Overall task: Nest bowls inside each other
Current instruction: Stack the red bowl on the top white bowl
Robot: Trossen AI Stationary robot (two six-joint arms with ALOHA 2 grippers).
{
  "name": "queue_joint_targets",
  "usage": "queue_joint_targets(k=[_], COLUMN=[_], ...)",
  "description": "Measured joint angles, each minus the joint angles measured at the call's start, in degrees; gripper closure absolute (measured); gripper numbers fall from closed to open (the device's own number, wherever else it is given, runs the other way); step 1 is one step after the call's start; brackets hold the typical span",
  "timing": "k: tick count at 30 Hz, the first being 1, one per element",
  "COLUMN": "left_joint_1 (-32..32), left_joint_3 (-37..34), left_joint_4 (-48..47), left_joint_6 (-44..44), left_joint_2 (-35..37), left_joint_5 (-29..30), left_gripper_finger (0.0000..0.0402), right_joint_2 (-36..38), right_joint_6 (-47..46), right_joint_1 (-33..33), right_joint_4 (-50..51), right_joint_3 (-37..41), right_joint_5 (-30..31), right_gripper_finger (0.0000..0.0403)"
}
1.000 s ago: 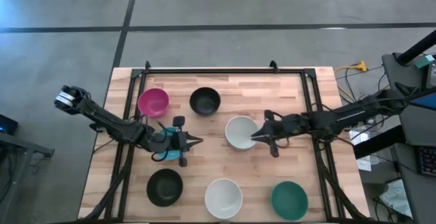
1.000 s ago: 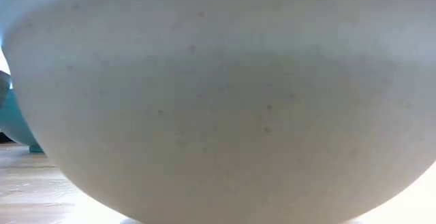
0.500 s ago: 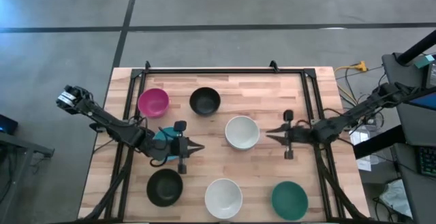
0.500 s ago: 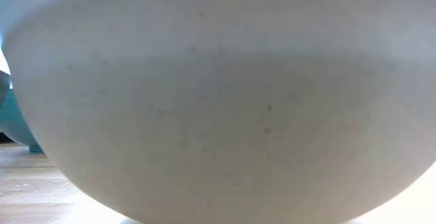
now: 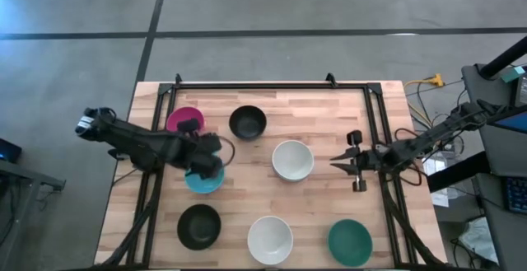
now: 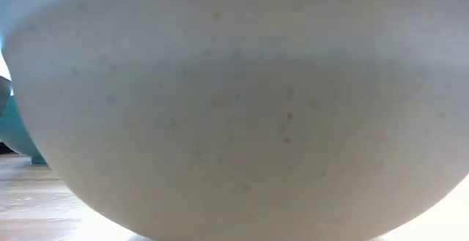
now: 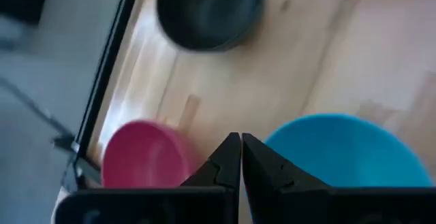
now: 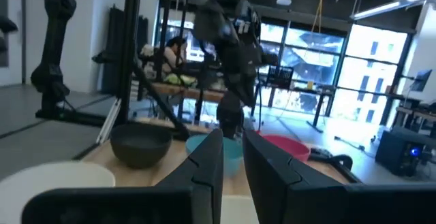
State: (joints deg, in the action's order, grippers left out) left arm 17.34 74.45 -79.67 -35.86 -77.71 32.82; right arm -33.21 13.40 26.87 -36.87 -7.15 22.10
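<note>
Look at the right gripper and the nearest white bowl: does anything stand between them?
Nothing visible does. The right gripper sits near the table's right edge, empty, and only bare wood lies between it and the white bowl at the table's centre.

**No legible text**

No writing, label, brand mark, number or sign can be read in any of the four views. The bowls (image 5: 292, 160) have plain, unmarked surfaces, the desk (image 5: 313, 110) shows only bare wood grain, and the room seen in the right wrist view is too indistinct for any lettering to be made out.
</note>
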Motion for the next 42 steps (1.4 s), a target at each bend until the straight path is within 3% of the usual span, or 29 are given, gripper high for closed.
queue_joint_targets(k=[7, 15, 22, 28, 42], left_joint_1=[-13.7, -31.9, -43.2, -47.9, -49.2], left_joint_3=[-3.4, -9.9, -13.3, -15.9, -21.5], left_joint_4=[-0.2, 12.0, 14.2, 14.3, 20.0], left_joint_6=[4.0, 19.4, 19.0, 19.4, 21.7], left_joint_2=[4.4, 6.9, 3.7, 1.6, -4.4], left_joint_5=[-6.8, -18.2, -20.2, -22.3, -26.1], left_gripper_finger=[0.0379, 0.0286, 0.0214, 0.0207, 0.0207], right_joint_2=[0.0, 0.1, 0.1, 0.2, 0.2], right_joint_6=[-0.7, -1.5, -2.5, -3.9, -4.0], right_joint_1=[0.0, 0.0, 0.0, 0.0, 0.0], right_joint_4=[1.2, 1.2, 1.9, 2.6, 3.7], right_joint_3=[-1.0, -1.0, -1.0, -1.0, -1.0], right_joint_5=[-0.1, -0.3, -0.6, -1.8, -1.7], right_gripper_finger=[0.0351, 0.0351, 0.0351, 0.0351, 0.0351])
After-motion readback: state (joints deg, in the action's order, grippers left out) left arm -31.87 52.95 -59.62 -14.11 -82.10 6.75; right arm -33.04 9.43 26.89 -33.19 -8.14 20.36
